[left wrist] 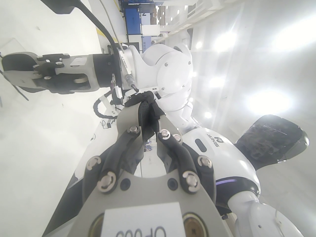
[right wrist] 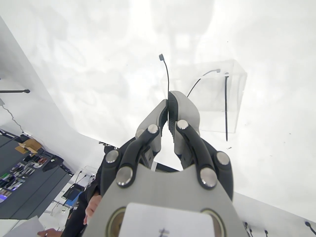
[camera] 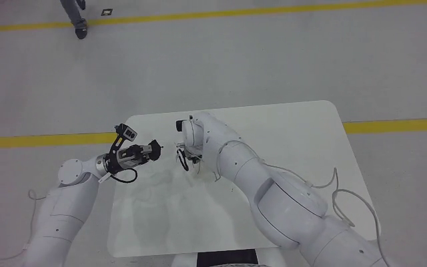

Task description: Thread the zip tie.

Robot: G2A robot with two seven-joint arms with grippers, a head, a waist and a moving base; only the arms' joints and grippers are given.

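Note:
My right gripper (right wrist: pixel 168 99) is shut on a thin black zip tie (right wrist: pixel 166 70). The tie's strap rises from between the pads and its square head sits free at the far end, above the white table (right wrist: pixel 98 38). In the top view this gripper (camera: pixel 185 162) hangs near the table's middle-left. My left gripper (left wrist: pixel 148 110) is shut, with frayed black pad material at its tips and a thin tie end sticking out past them. It points at the right gripper (left wrist: pixel 9 71) a short gap away, where the tie (left wrist: pixel 17 89) shows as a thin dark line. In the top view the left gripper (camera: pixel 153 149) is just left of the right one.
A clear plastic box (right wrist: pixel 222 94) stands on the table beyond the right gripper. It holds spare black zip ties (right wrist: pixel 226 104). The white table (camera: pixel 300 133) stretches open to the right and toward the front. Cables hang off both wrists.

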